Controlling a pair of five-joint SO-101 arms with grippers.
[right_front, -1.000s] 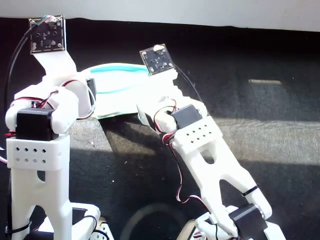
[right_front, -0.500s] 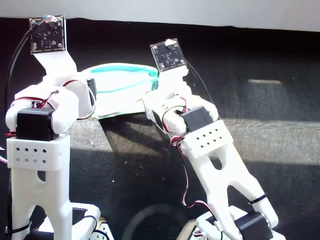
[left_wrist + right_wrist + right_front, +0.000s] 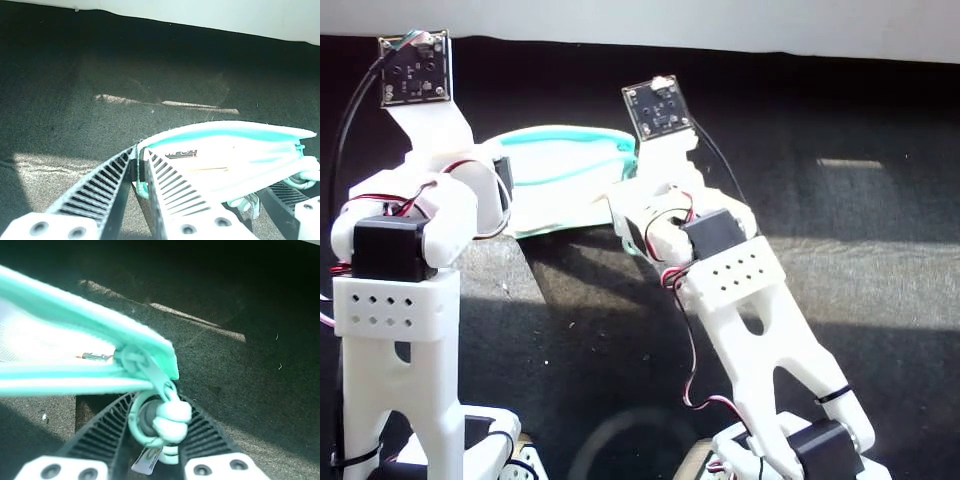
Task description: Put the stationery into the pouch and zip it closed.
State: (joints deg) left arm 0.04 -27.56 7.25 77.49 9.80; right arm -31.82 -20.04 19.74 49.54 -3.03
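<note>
Clamping pouch [image 3: 225, 160] end with left pincer [image 3: 136, 159], gripping zipper pull [image 3: 167, 422] with right pincer [image 3: 159, 407], between arms over worktop [image 3: 880, 270]. Could lose pull or jam slider on loose fabric if tugged off-line.

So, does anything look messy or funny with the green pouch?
Nothing is spilled or broken. The pouch gapes open, held between the left gripper on one end and the right gripper, clamped on the zipper pull at the other. A pencil tip shows inside.
</note>
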